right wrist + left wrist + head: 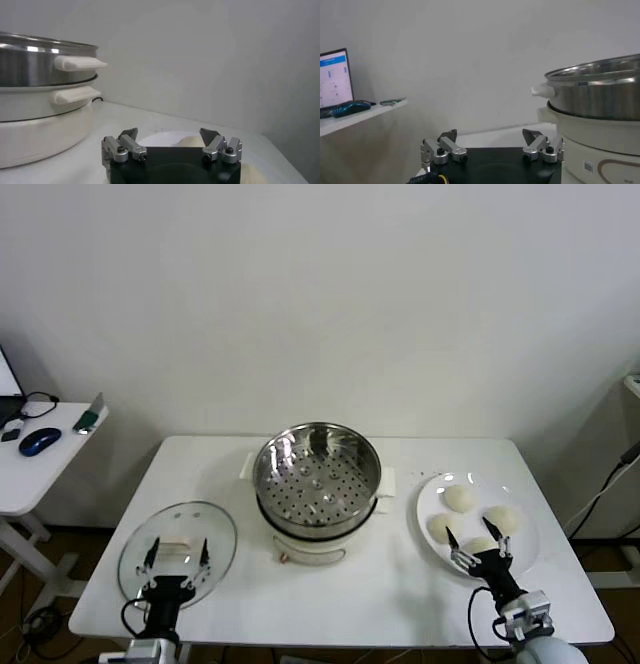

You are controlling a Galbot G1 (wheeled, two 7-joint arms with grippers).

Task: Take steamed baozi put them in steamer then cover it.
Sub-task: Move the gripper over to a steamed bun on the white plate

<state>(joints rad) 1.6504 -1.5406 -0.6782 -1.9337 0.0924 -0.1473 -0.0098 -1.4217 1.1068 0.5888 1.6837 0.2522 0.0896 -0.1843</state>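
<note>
Several cream-white baozi (460, 499) lie on a white plate (528, 549) at the table's right. The steel steamer (317, 473), its perforated tray bare, stands on a white base at the table's middle. The glass cover (222, 536) with a cream handle lies flat at the front left. My right gripper (480, 538) is open over the nearest baozi (480, 545) at the plate's front; one baozi shows between its fingers in the right wrist view (187, 141). My left gripper (178, 550) is open over the cover's handle. The steamer also shows in the left wrist view (600, 95).
A side table (30, 469) at the left holds a blue mouse (40, 441) and a laptop. A white wall stands behind the table. The table's front edge runs just below both grippers. The steamer's side handles (79, 63) jut toward the plate.
</note>
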